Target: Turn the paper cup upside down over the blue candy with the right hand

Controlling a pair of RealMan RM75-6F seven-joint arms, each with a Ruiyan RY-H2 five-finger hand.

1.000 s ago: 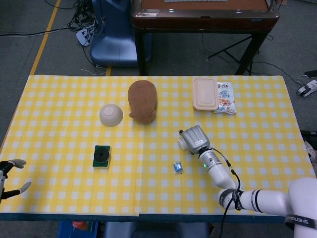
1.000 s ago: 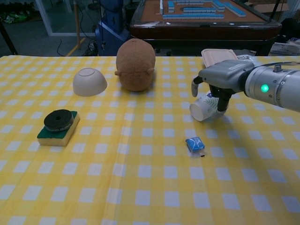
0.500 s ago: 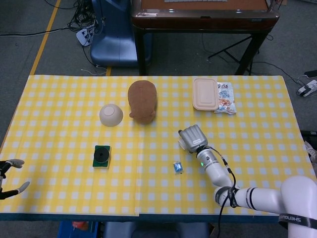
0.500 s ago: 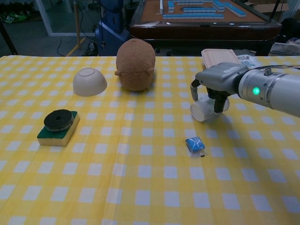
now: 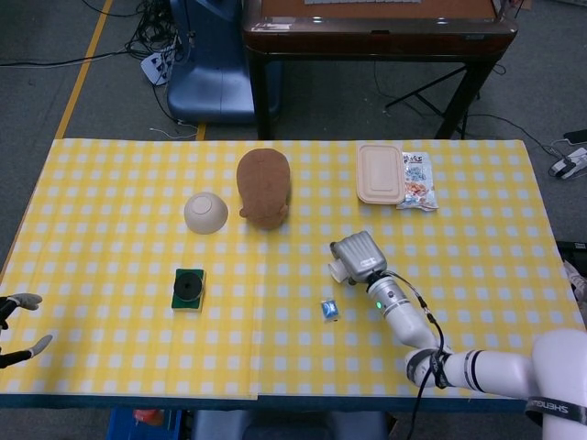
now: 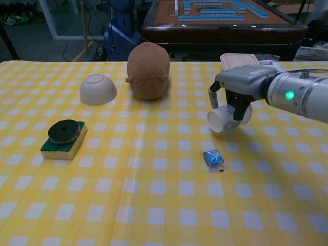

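Observation:
A white paper cup (image 6: 224, 118) lies on its side just above the yellow checked cloth, its mouth turned toward the camera and left. My right hand (image 6: 241, 89) reaches over it from above and grips it, fingers on both sides; in the head view the hand (image 5: 359, 256) hides most of the cup (image 5: 337, 270). The blue candy (image 6: 213, 157) lies on the cloth in front of the cup, apart from it, and shows again in the head view (image 5: 330, 310). My left hand (image 5: 16, 328) hangs open at the table's near left edge, holding nothing.
A brown plush toy (image 6: 148, 70) and an upturned white bowl (image 6: 97, 88) sit at the back. A green sponge with a black disc (image 6: 64, 138) lies at left. A beige lidded box (image 5: 380, 172) and a snack packet (image 5: 417, 181) rest at the far right.
My right hand has closed around the cup and raised it a little off the cloth. The left hand has stayed still at the edge.

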